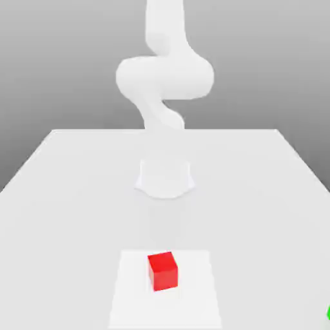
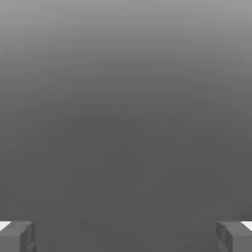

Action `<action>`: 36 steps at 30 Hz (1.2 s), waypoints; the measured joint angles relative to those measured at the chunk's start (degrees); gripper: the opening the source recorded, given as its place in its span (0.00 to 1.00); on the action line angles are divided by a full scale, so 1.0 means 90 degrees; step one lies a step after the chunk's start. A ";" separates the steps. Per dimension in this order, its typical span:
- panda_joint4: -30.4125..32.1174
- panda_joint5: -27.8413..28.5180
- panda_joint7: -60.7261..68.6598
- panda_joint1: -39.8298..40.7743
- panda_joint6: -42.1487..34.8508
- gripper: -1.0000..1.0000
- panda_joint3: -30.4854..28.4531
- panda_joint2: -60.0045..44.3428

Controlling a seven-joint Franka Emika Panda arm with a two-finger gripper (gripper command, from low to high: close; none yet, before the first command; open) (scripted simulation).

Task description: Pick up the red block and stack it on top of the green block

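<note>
The red block (image 1: 162, 271) is a small cube resting on a paler square patch (image 1: 196, 300) near the front of the white table. At the exterior view's right edge, low down, a sliver of the green block (image 1: 328, 313) peeks in, well apart from the red one. In the hand view my gripper (image 2: 126, 237) is open, its two grey fingertips (image 2: 17, 236) set far apart with nothing between them, and beyond them is plain grey background. The white arm (image 1: 164, 74) rises from its base and leaves the picture at the top.
The arm's round base (image 1: 164, 177) stands mid-table, behind the red block. The white table (image 1: 64, 193) stretches wide on both sides of it, with its far edge at the back.
</note>
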State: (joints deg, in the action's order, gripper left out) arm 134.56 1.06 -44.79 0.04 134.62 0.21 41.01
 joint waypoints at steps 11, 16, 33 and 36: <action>0.1462 0.0352 0.0719 -0.0019 0.1528 0.50 -0.0114 -0.2635; 0.2111 0.0232 0.1235 -0.0073 0.2209 0.50 -0.0212 -0.3786; 0.2415 -0.0208 0.1884 -0.0010 0.3970 0.00 -0.0083 -0.6121; 0.2493 -0.0176 0.1857 0.0007 0.3511 0.00 -0.0076 -0.5579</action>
State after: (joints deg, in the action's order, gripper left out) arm 157.00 -0.53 -28.08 0.10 166.22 -0.47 -9.21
